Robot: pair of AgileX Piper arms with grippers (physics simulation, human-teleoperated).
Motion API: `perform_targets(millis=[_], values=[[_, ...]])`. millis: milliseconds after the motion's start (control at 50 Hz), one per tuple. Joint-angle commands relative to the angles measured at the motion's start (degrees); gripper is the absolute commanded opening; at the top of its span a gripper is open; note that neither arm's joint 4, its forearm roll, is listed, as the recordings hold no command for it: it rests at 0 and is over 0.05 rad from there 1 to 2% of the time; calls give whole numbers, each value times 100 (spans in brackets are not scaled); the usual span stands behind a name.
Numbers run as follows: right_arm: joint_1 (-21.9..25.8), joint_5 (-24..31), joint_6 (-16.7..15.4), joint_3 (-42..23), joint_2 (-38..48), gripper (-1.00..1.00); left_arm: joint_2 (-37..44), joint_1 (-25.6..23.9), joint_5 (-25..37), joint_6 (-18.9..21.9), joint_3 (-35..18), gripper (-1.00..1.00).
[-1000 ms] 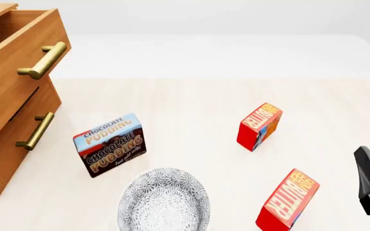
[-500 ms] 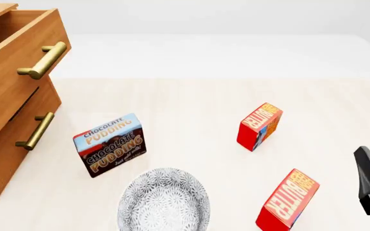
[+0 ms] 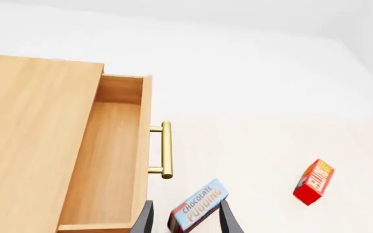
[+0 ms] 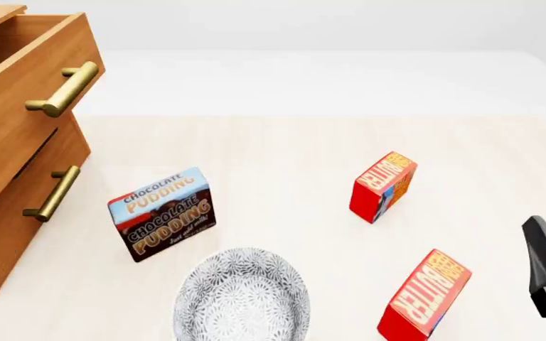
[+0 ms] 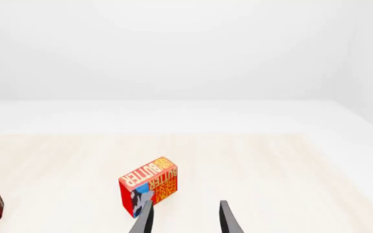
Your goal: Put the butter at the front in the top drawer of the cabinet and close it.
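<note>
1. I'm sitting on the front cam and the butter (image 4: pixel 424 296) I'm after is standing at the near edge of the table (image 4: pixel 283 156), right of the patterned grey bowl (image 4: pixel 242 295), with nothing gripping it.
2. The second butter carton (image 4: pixel 383 186) is standing further back, well apart from the front one.
3. The Chocolate Pudding box (image 4: pixel 162 213) is sitting between the cabinet (image 4: pixel 8 213) and the cartons, just behind the bowl.
4. The top drawer (image 4: pixel 22 106) is hanging pulled out, brass handle (image 4: pixel 62 89) sticking toward the table; in the left wrist view it's looking bare inside.
5. The left gripper (image 3: pixel 181 221) is hovering above the drawer's front corner with its fingers spread apart, nothing between them but the pudding box far below.
6. The right gripper (image 5: pixel 182 218) is also released, fingers spread, pointing at a butter carton on the table, not touching it. On the front cam I'm only seeing a dark bit of that arm at the right edge.
</note>
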Motion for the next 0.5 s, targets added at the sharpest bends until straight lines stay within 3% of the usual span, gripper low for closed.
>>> perform_targets(millis=[20,240,500], values=[[0,-3,-4,3,-2,100,597,46,330,-134,-372,100],[-2,-3,-2,3,-3,100,1070,226,890,-72,-769,100],[-1,-3,-2,3,-3,100,1296,553,1200,77,-823,100]])
